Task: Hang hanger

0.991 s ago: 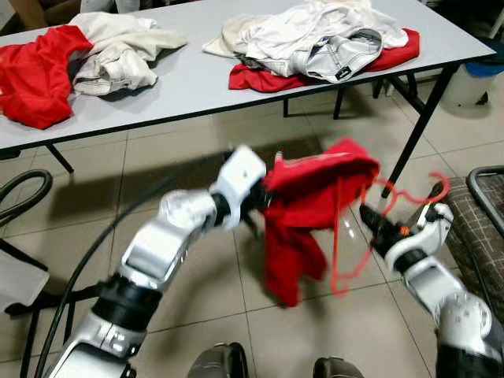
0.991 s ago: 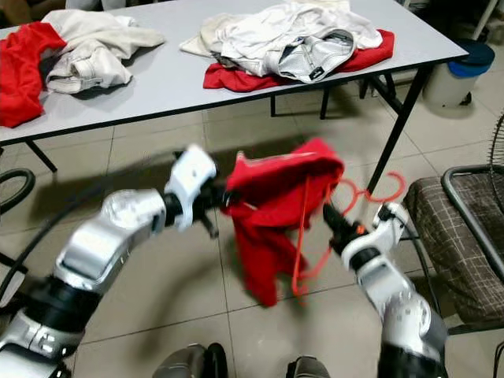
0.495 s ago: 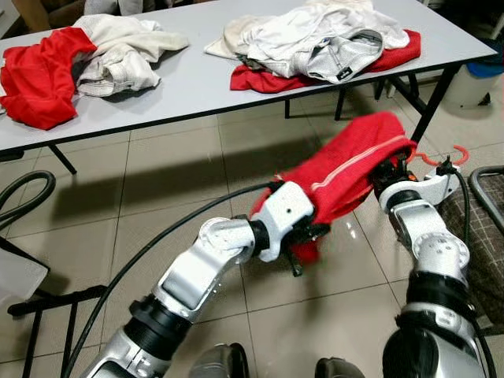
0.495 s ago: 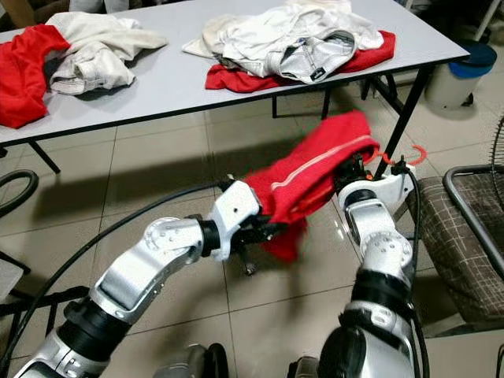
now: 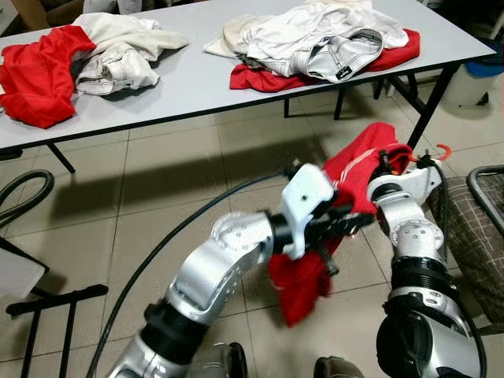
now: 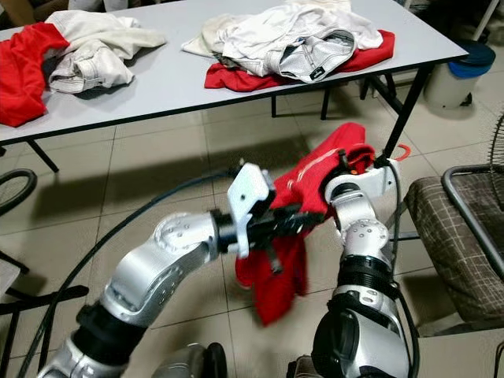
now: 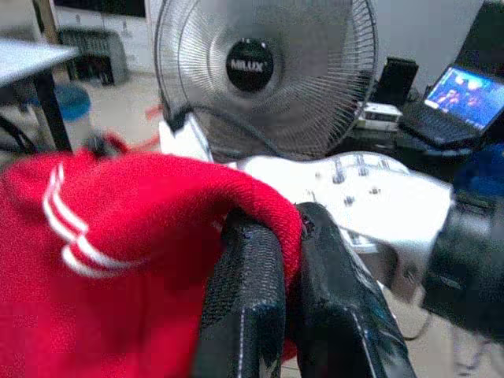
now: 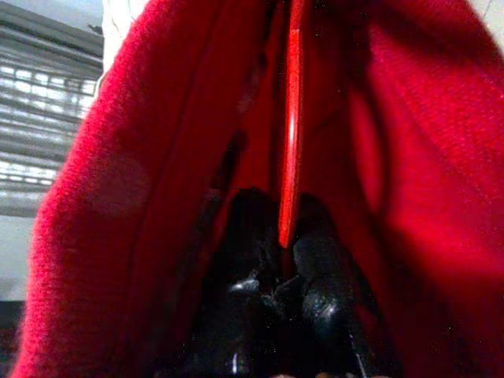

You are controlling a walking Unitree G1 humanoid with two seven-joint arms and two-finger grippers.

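A red garment (image 5: 358,169) with white stripes drapes over a red hanger. The hanger's hook (image 5: 442,149) sticks out to the right, beside the table leg. My right gripper (image 8: 282,253) sits inside the garment, shut on the hanger's thin red rod (image 8: 290,142). My left gripper (image 7: 289,260) reaches across from the left and pinches the garment's edge (image 7: 252,201) between its black fingers (image 7: 244,299). The garment's lower part (image 6: 272,276) hangs loose toward the tiled floor below both arms.
A grey table (image 5: 197,79) behind holds piles of red and white clothes (image 5: 323,39); its black leg (image 5: 429,114) stands near the hook. A plaid-cushioned chair (image 5: 476,228) stands at right. A fan (image 7: 264,71) and a laptop (image 7: 465,90) stand beyond. A black cable (image 5: 157,260) trails from my left arm.
My left gripper has moved right and up toward the right arm, bunching the garment; the garment's lower part now dangles below. The right gripper and hook have moved toward the table.
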